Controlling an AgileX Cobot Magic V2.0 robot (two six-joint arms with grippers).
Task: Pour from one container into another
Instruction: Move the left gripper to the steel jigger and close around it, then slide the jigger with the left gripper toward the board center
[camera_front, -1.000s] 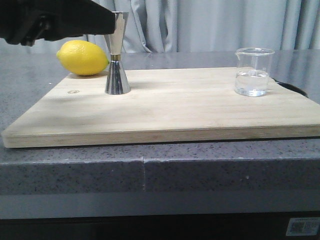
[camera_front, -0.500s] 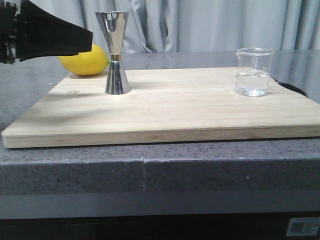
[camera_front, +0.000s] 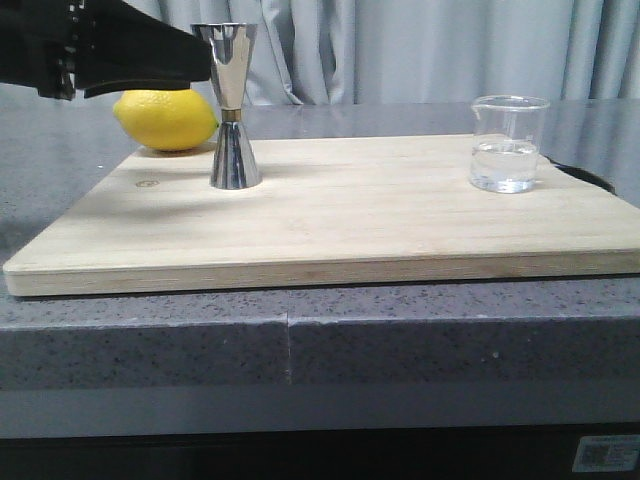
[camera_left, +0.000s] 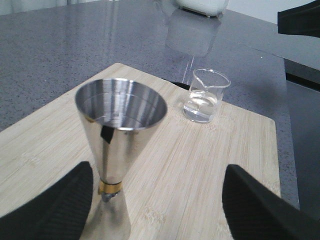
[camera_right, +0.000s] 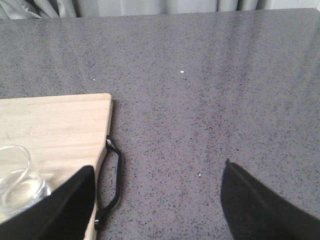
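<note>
The steel hourglass jigger (camera_front: 233, 110) stands upright on the left part of the wooden board (camera_front: 350, 220); its gold waist band shows in the left wrist view. My left gripper (camera_front: 198, 62) hovers at the level of its upper cone, just to its left. In the left wrist view the jigger (camera_left: 120, 125) sits between the open fingers (camera_left: 55, 210), close to one of them and apart from the other. The glass beaker (camera_front: 508, 145) holds clear liquid at the board's right end. My right gripper (camera_right: 160, 200) is open over the counter beside the beaker (camera_right: 17, 182), holding nothing.
A yellow lemon (camera_front: 165, 118) lies on the board's far left corner. A black strap handle (camera_right: 112, 185) hangs off the board's right edge. Grey speckled counter (camera_right: 210, 100) surrounds the board, with curtains behind.
My left gripper, drawn back to the left half a second ago, has moved right again to the jigger's upper cone. Jigger, beaker and lemon have not moved.
</note>
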